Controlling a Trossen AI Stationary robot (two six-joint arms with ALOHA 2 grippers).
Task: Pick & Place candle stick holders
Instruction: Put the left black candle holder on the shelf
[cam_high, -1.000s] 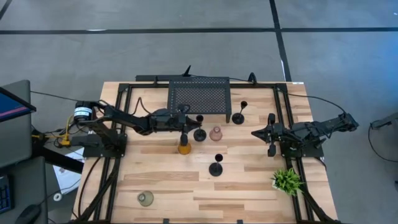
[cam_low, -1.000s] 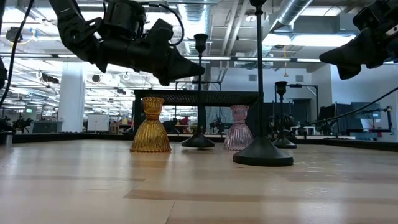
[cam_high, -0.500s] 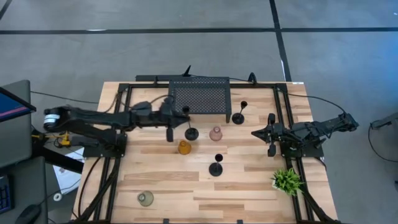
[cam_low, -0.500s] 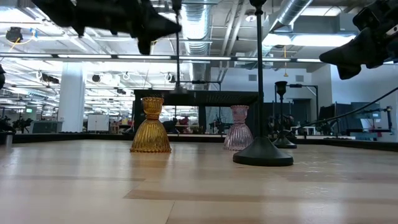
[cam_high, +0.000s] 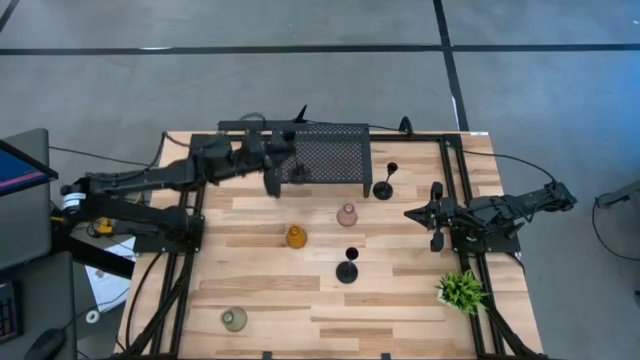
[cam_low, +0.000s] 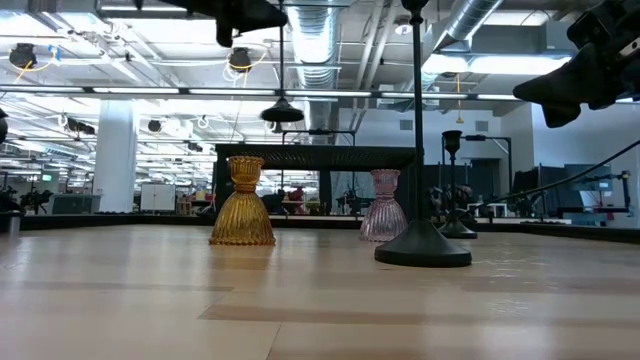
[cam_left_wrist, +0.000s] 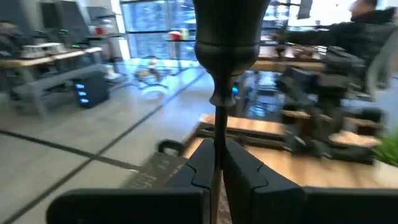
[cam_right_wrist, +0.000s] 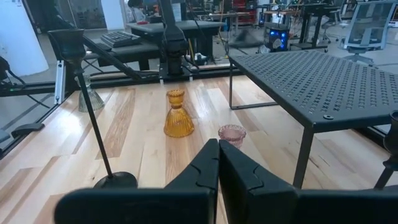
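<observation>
My left gripper (cam_high: 280, 170) is shut on a slim black candle stick holder, raised over the left part of the black perforated rack (cam_high: 325, 158). The holder's round base (cam_low: 283, 112) hangs higher than the rack top; its cup (cam_left_wrist: 227, 31) stands above the fingers. On the table stand two more slim black holders (cam_high: 347, 268) (cam_high: 385, 188), a pink one (cam_high: 347, 214), an amber one (cam_high: 296, 236) and a grey-green one (cam_high: 234, 319). My right gripper (cam_high: 412, 215) waits shut at the table's right. My left gripper pinches the holder's thin stem (cam_left_wrist: 217, 146) between its two fingers, a short way below the cup. The fingers come about level from the table's left and lie across the stem. The holder hangs upright, its base lifted clear of table and rack.
A small green potted plant (cam_high: 461, 290) stands near the right front corner. Black frame rails (cam_high: 190, 250) run along both sides of the table. Bare wood lies in the near middle of the table.
My left gripper has risen and gone toward the far edge, tipping from a downward slant to about level. The black holder, whose base stood on the table beside the pink one, is lifted clear and now hangs upright over the rack's left part.
</observation>
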